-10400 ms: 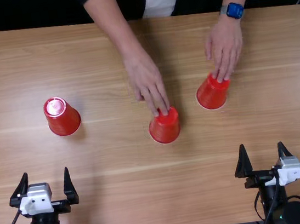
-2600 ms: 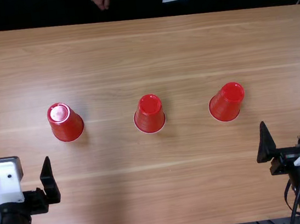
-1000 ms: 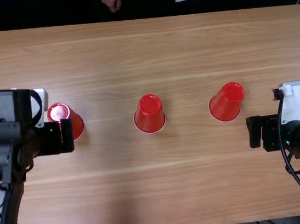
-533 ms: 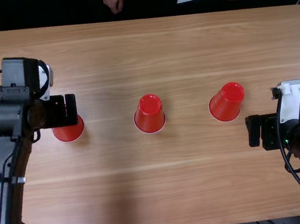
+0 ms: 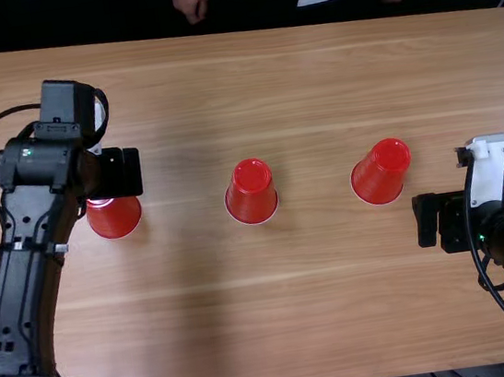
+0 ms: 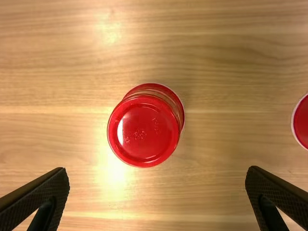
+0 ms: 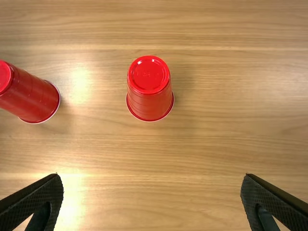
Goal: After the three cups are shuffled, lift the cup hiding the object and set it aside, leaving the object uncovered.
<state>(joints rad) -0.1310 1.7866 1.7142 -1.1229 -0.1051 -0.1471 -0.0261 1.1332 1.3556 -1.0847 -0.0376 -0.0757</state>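
Three upside-down red plastic cups [image 5: 251,191] stand in a row on the wooden table [image 5: 311,69]. The left gripper [image 6: 155,169], spread wide, hangs directly above the left cup [image 6: 144,131]; I judge this is the approach step. Next it must descend and close around this cup. The right gripper [image 7: 151,176] is spread too.

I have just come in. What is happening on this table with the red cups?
Three red plastic cups stand upside down in a row on the light brown wooden table. The left arm's tool, open, hovers over the left cup without touching it. The right arm's tool, also open, hangs apart from the right cup. The middle cup is untouched. No cup is lifted yet.
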